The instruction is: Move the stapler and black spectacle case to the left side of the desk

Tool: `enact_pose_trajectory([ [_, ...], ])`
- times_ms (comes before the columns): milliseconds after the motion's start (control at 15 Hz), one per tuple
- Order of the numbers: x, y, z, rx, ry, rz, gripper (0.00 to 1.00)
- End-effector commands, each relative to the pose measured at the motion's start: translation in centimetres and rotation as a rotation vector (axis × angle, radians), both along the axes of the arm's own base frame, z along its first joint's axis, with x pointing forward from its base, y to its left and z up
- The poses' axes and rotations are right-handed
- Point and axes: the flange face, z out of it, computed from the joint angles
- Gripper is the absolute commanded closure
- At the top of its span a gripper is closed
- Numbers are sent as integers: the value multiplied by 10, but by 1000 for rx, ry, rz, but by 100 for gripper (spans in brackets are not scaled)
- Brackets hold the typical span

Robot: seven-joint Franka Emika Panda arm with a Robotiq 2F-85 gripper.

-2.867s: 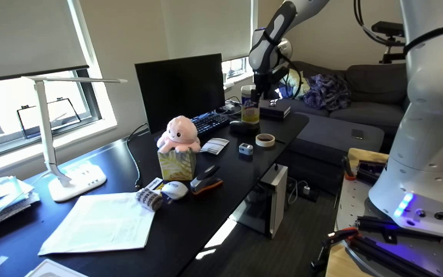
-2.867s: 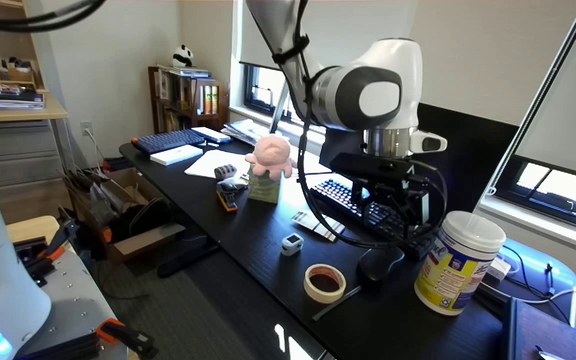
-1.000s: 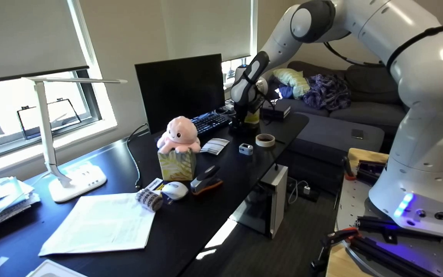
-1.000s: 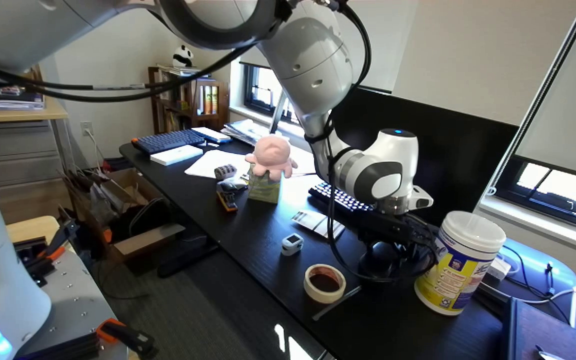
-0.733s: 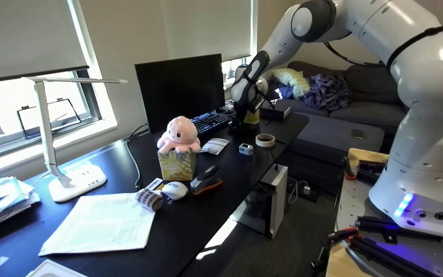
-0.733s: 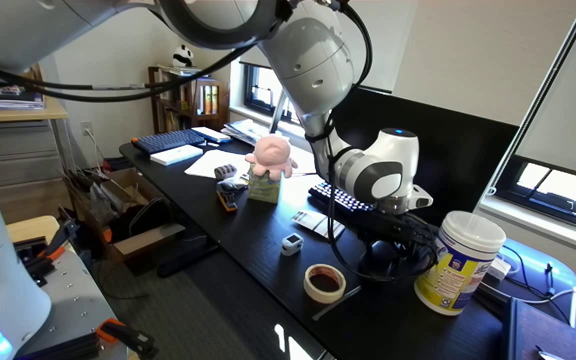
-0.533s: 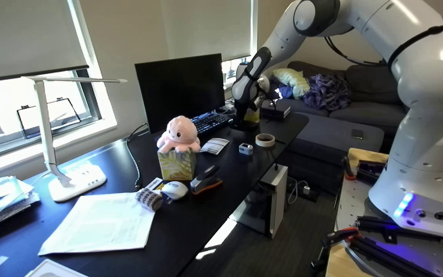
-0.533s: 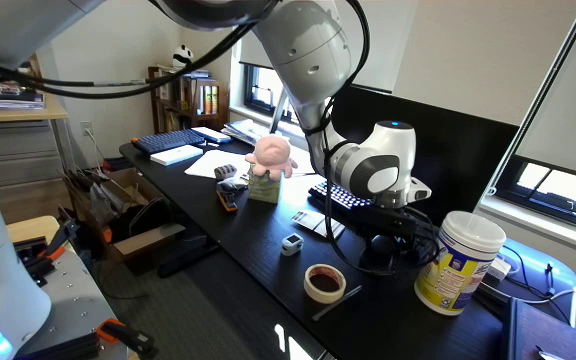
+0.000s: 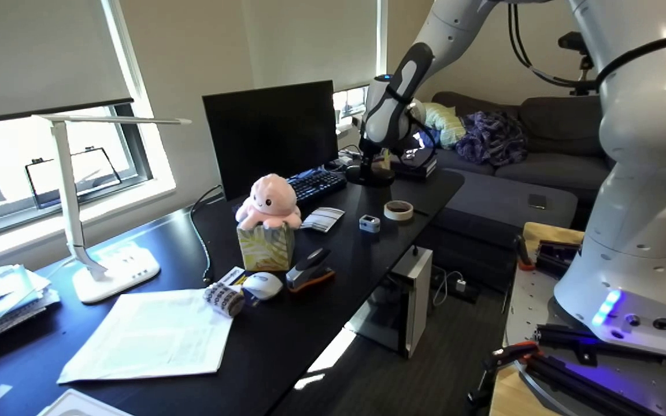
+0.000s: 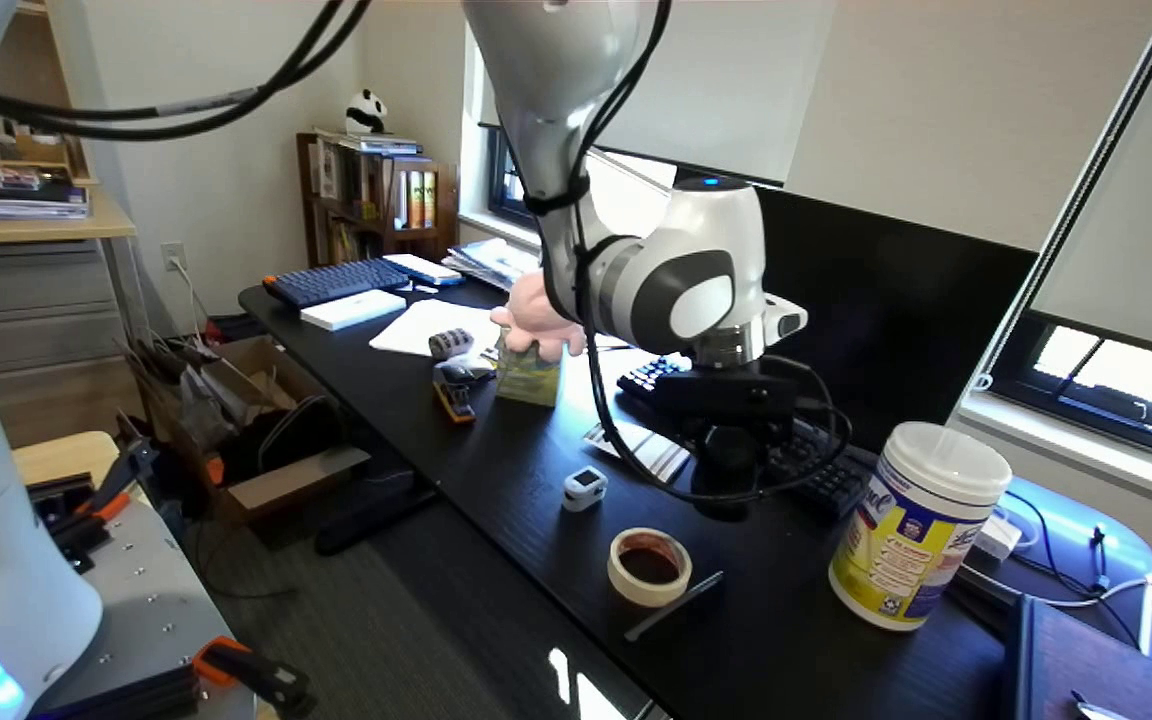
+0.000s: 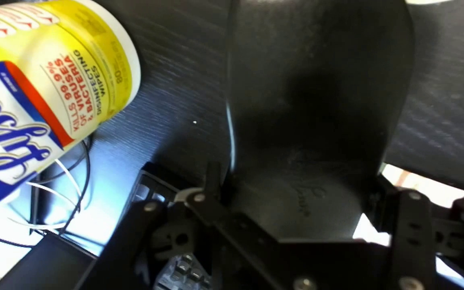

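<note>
Since the earlier frame, the hand (image 11: 297, 183) has come down, gripped the smooth black elongated spectacle case (image 11: 312, 96) and shifted away from the yellow plastic wipes canister (image 10: 911, 540). The hand pinches the case across its width, and the case looks clear of the glossy black bench (image 9: 281, 338). In an exterior view it hangs between one and two o'clock from the cream ring of masking tape (image 10: 636, 596).

The task seems early: the case is picked up but not delivered, and the dark-grey and orange stapler (image 9: 305, 273) lies on the bench, ungrasped. In an exterior view it sits at seven o'clock from the hand, just beside the white computer mouse (image 9: 262, 286). What remains, I judge: carry the case towards the loose white paper sheets (image 9: 154, 338), nearer eight o'clock in that view and probably the robot's left end, release it, then bring the stapler the same way.
</note>
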Motion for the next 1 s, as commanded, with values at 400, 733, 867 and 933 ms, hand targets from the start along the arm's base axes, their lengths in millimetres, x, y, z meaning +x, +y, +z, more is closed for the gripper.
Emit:
enact_pose_trajectory([
  [400,-111,140,29,-53,-107,222,44],
  [733,-129,202,25,-75,-77,327,44],
  [867,-126,237,16,-75,-66,336,44],
  [933,-126,258,9,-74,-62,339,44],
])
